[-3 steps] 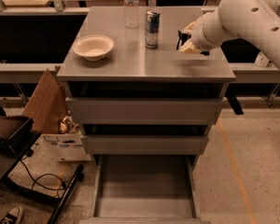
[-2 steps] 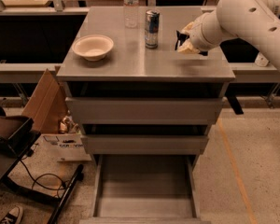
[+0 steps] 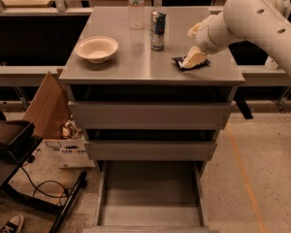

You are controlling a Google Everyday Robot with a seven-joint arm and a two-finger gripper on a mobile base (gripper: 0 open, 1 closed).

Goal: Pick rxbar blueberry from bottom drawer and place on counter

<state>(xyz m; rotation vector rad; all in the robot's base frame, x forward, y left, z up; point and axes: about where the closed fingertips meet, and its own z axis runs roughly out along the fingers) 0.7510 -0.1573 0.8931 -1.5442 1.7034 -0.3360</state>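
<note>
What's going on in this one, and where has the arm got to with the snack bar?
The robot's white arm reaches in from the right. Its claw is open above the dark snack bar, which appears to lie on the counter near its right edge. The bottom drawer is pulled out, with nothing visible inside. A can, a bowl and a bottle also stand on the counter. The claw has let go of the bar.
</note>
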